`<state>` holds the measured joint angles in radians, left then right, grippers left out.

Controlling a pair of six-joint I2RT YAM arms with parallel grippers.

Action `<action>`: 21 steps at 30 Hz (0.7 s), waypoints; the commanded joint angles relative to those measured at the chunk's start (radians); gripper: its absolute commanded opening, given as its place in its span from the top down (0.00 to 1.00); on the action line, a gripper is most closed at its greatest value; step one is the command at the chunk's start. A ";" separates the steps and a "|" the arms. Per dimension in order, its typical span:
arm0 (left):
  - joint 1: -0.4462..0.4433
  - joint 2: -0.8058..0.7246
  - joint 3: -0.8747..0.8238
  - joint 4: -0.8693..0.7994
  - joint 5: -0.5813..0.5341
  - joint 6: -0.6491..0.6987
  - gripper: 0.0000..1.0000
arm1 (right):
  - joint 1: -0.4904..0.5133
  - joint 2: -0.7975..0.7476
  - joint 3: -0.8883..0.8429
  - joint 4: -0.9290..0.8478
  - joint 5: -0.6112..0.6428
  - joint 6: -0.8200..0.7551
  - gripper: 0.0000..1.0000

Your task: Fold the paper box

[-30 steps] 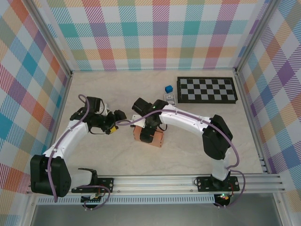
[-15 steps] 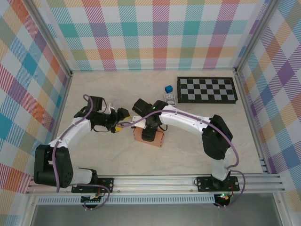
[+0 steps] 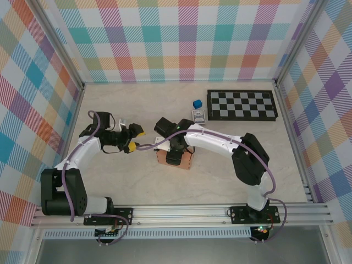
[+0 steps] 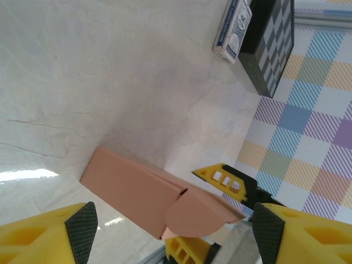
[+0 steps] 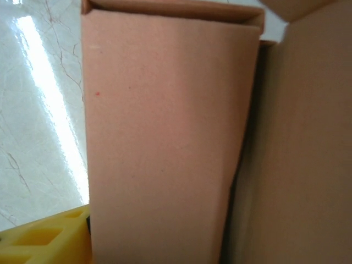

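Paper box (image 3: pixel 184 161), salmon-orange and partly folded, lying on the counter (image 3: pixel 137 181) near its middle. Right gripper (image 3: pixel 172 154) sits over it, jaws closed across one end. Left gripper (image 3: pixel 133 139) hovers just to the left, apart from the box, jaws wide. Card pack (image 3: pixel 198 114), blue cube (image 3: pixel 197 103) and checkerboard (image 3: pixel 242 105) lie behind.
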<state>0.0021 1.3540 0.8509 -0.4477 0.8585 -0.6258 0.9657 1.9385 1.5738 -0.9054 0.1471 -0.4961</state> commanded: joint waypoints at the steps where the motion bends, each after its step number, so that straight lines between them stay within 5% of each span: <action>1: 0.006 -0.006 -0.005 -0.002 0.090 0.017 0.24 | 0.004 0.011 -0.015 -0.003 0.001 -0.010 0.36; 8: -0.009 0.023 -0.012 0.110 0.154 -0.124 0.25 | 0.004 -0.055 -0.100 0.071 -0.025 -0.053 0.43; 21: -0.172 0.100 0.036 0.196 0.137 -0.215 0.25 | -0.021 -0.054 -0.091 0.076 -0.128 -0.051 0.36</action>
<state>-0.1566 1.4574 0.8684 -0.2829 0.9787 -0.8104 0.9543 1.8675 1.4582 -0.8165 0.0898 -0.5472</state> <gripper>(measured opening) 0.751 0.629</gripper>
